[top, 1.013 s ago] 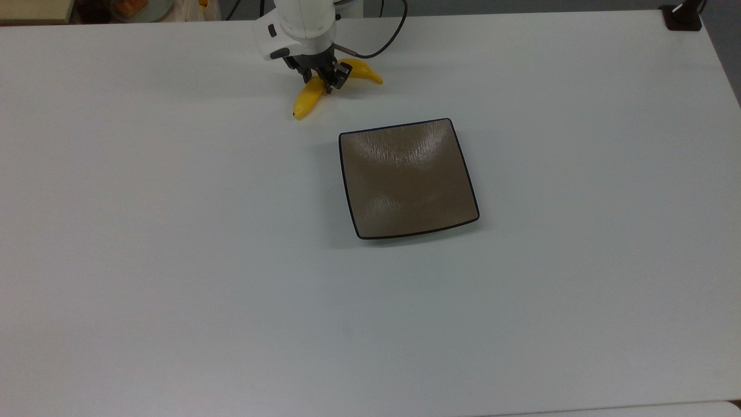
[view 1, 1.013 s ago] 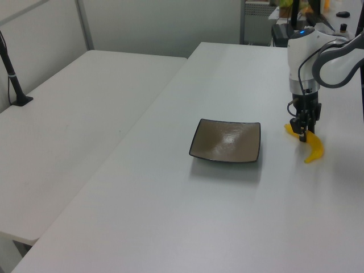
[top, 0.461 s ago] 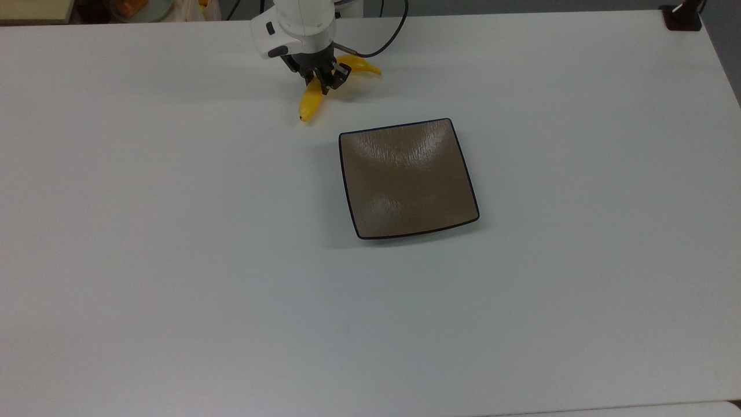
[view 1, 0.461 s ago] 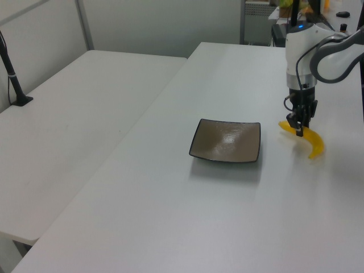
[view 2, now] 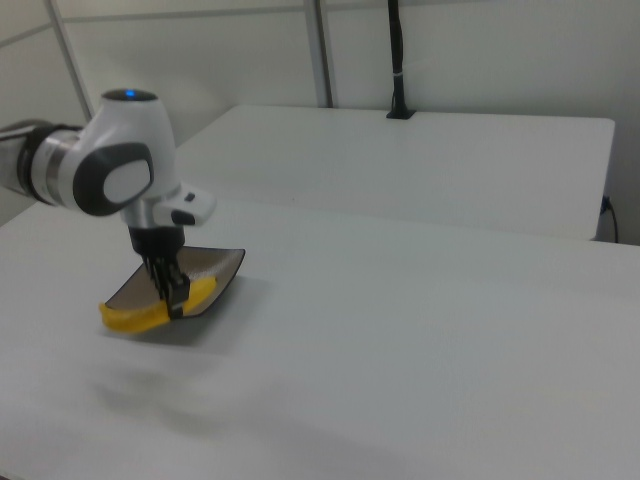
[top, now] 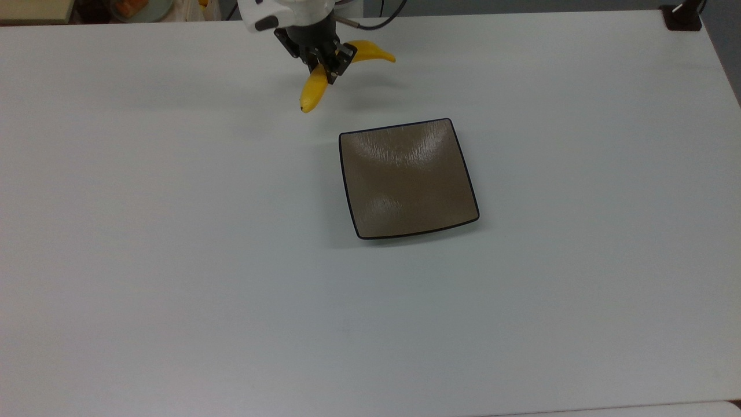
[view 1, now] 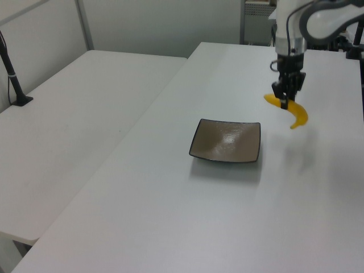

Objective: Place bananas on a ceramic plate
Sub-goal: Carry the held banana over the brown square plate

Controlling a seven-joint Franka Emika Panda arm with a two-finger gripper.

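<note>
The plate (top: 408,178) sits bare near the middle of the bench (top: 173,260). Beyond it, toward the far edge in the top view, the tool (top: 325,68) is clenched on the banana (top: 312,90) at mid-length, lifted clear of the bench. The banana looks light, stiff and smooth, so the middle grip suits it. No writing is legible.

banana (top: 315,87) above table (top: 173,231), beside plate (top: 408,179)
</note>
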